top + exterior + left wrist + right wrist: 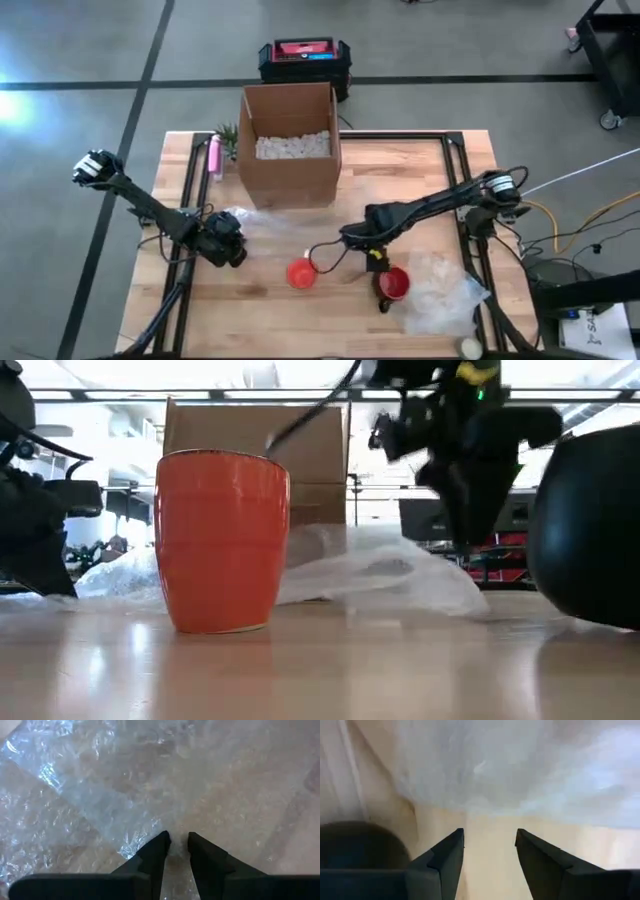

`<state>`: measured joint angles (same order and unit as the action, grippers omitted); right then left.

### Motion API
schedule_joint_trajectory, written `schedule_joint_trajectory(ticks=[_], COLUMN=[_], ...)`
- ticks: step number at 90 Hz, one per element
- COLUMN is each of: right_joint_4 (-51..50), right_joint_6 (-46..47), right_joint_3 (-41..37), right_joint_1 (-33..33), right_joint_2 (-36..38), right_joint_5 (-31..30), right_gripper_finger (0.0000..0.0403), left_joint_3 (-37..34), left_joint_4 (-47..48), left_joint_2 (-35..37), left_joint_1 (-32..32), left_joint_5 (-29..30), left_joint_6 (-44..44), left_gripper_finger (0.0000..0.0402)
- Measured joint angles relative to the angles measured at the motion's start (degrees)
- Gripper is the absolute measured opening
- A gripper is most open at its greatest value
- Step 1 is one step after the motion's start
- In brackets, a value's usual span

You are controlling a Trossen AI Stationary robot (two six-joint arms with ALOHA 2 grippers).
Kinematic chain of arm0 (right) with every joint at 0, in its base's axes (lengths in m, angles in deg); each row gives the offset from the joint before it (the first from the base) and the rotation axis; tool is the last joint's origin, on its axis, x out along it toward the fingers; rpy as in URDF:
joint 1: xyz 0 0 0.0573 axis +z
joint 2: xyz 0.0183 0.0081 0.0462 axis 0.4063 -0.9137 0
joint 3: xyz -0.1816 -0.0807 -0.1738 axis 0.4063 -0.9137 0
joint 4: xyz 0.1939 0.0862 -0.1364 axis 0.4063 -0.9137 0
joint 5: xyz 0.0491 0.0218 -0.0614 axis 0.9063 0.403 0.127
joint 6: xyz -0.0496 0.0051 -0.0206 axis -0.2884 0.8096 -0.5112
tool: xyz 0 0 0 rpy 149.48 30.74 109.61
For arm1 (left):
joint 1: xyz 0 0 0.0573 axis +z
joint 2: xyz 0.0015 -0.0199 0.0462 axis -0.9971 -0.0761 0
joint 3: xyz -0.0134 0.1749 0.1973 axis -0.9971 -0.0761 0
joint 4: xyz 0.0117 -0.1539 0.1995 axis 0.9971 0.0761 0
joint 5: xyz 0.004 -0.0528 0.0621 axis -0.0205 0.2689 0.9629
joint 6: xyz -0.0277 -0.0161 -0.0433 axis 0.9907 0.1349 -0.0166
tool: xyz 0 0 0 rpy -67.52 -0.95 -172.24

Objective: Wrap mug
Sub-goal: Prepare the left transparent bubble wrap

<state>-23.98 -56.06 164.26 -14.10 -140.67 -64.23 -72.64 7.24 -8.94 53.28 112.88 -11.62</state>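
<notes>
Mug (301, 273): orange-red, upright, open top up, bare, near the table's front middle.
Second mug (394, 284): black with a red inside, at 3 o'clock from it.
Bubble wrap (442, 293): clear, crumpled, just beyond.

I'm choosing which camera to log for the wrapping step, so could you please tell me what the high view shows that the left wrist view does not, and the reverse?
Only the high view shows the cardboard box with white filler, an orange-red mug and a black one with a red inside on the table, the right gripper by the nearer mug, and a second plastic heap.

Only the left wrist view shows the left gripper with its jaws nearly closed at the wrap's edge.

Both show the clear bubble wrap on wood.
</notes>
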Motion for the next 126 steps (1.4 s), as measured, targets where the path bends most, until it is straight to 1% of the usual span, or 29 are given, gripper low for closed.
schedule_joint_trajectory(ticks=[4,15,19,28,43,52,60,67,78,88,94,113,118,126], right_joint_4=[-0.4,-0.5,-0.8,-0.3,0.6,4.1,10.1,18.8,34.2,43.7,45.8,47.8,50.9,56.5], right_joint_6=[0.0,0.0,0.0,0.0,-0.2,-2.6,-4.3,-6.8,-11.4,-12.6,-12.6,-12.2,-12.1,-12.4], right_joint_3=[-0.1,-1.7,-2.7,-5.2,-11.0,-16.1,-20.9,-24.7,-28.5,-28.5,-27.3,-20.5,-19.8,-19.8], right_joint_1=[-0.3,-1.6,-2.4,-5.3,-10.2,-12.9,-14.8,-15.5,-15.1,-15.2,-15.2,-14.9,-14.4,-13.4], right_joint_2=[1.8,6.1,7.3,8.7,8.6,8.6,8.6,8.6,8.2,8.3,8.4,10.4,10.2,9.3], right_joint_5=[-2.1,-10.5,-12.4,-13.2,-13.0,-10.9,-8.0,-5.1,-4.0,-0.9,2.1,17.3,18.8,19.2], right_gripper_finger=[0.0158,0.0151,0.0149,0.0143,0.0132,0.0128,0.0131,0.0135,0.0139,0.0134,0.0128,0.0108,0.0106,0.0103], left_joint_3=[0.3,1.0,1.1,1.1,1.1,1.1,1.1,1.1,1.1,1.1,1.1,1.1,1.1,1.1], left_joint_4=[0.5,1.3,1.3,1.3,1.1,0.9,0.9,0.9,0.6,0.5,0.5,0.4,0.4,0.4], left_joint_2=[0.1,0.3,0.3,0.3,0.3,0.3,0.3,0.3,0.3,0.4,0.4,0.3,0.4,0.4], left_joint_1=[0.0,0.0,0.0,0.0,0.0,0.0,0.0,0.0,-0.1,-0.1,-0.1,-0.1,-0.1,0.0], left_joint_5=[-0.3,-0.6,-0.6,-0.5,-0.3,-0.3,-0.2,0.1,1.2,1.3,1.4,1.5,1.6,1.6], left_joint_6=[0.0,-0.1,-0.1,-0.2,-0.3,-0.2,-0.2,-0.3,-0.3,-0.3,-0.3,-0.3,-0.5,-0.5], left_gripper_finger=[0.0074,0.0074,0.0074,0.0074,0.0074,0.0074,0.0074,0.0074,0.0074,0.0074,0.0074,0.0074,0.0074,0.0074])
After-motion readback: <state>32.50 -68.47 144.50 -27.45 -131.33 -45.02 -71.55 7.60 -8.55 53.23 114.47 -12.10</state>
